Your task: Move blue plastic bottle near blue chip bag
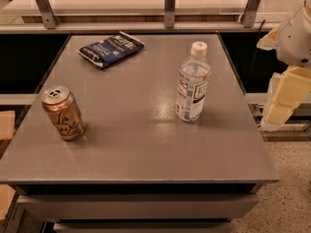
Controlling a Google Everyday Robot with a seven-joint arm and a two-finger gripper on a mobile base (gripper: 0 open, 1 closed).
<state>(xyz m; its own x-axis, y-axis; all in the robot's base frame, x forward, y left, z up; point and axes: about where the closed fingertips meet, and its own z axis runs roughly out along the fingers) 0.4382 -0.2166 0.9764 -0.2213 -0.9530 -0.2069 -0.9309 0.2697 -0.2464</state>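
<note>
The blue plastic bottle [192, 83] stands upright on the right half of the grey table [136, 144]. It is clear and bluish, with a white cap and a white-and-dark label. The blue chip bag [112, 48] lies flat near the table's far left corner, dark navy with white lettering, well apart from the bottle. My gripper [284, 98] hangs at the right edge of the view, beyond the table's right side, to the right of the bottle and holding nothing that I can see.
A gold-orange soda can [63, 113] stands upright near the table's left edge. A railing with metal posts [169, 4] runs behind the far edge. Speckled floor [286, 198] lies to the right of the table.
</note>
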